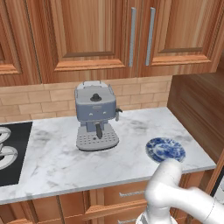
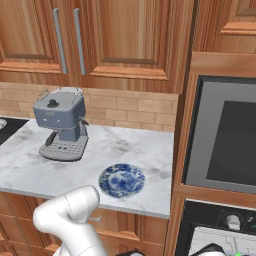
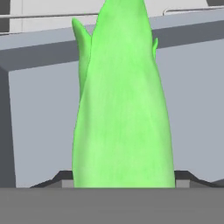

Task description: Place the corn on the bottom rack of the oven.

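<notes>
Holding the corn (image 3: 122, 100) in the pincer (image 3: 122, 181), jaws closed on its lower end, dark fingertips (image 3: 61, 177) just showing at either side of the cob in the hand view. Bright green, smooth, rising straight up along the hand's line of sight, tapering toward the top, with a thin leaf tip standing off one side. Behind it, flat grey metal walls of the oven (image 3: 39, 113), with thin rack wires (image 3: 43, 15) crossing above. Cannot tell whether the cob touches any rack.

In the right base view, a sliver of green at the bottom edge, low below the upper appliance's (image 2: 225, 145) dark glass front and grey frame, set in brown wood to the right of the counter (image 2: 125, 150).

On the marble counter, a blue-and-white patterned plate (image 1: 165, 149) near the front right corner, bare. A grey espresso machine (image 1: 95, 114) toward the back, well apart from the plate. A black stovetop (image 1: 13, 151) with silver rings at the counter's left end. Wooden cabinets (image 1: 87, 35) above, tan brick backsplash (image 1: 39, 98) behind. White arm (image 1: 175, 192) bent low before the counter's front edge.
</notes>
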### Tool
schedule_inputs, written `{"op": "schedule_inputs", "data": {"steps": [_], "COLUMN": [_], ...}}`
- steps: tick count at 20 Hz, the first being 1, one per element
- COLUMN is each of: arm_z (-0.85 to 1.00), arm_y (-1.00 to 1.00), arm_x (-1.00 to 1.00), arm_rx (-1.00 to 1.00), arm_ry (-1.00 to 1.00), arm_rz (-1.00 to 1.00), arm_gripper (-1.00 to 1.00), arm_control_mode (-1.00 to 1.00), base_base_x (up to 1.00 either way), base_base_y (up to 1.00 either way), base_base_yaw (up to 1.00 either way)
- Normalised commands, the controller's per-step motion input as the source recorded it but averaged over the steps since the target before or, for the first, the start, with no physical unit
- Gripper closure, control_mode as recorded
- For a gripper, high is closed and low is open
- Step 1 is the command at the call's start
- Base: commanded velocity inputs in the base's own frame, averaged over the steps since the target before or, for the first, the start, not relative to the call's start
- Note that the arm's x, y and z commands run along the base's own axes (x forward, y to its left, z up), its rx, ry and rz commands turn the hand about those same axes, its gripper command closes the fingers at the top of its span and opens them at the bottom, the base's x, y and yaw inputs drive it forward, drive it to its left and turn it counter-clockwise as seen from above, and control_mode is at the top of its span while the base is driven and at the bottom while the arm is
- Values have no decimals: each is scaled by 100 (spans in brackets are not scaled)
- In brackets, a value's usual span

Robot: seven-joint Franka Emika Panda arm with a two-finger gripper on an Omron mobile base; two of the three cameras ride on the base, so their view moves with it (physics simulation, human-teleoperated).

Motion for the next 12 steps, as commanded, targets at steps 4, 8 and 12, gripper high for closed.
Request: {"op": "schedule_inputs", "data": {"steps": [4, 8, 12], "arm_z": [-21, -6, 0], "arm_y": [0, 0, 0], "arm_x": [0, 0, 0], "arm_rx": [0, 0, 0], "arm_ry": [-1, 0, 0], "arm_rz": [0, 0, 0], "arm_gripper": [-100, -100, -100], "arm_control_mode": [-100, -100, -100], "base_base_x": [0, 0, 0], "base_base_y": [0, 0, 0], "base_base_yaw": [0, 0, 0]}}
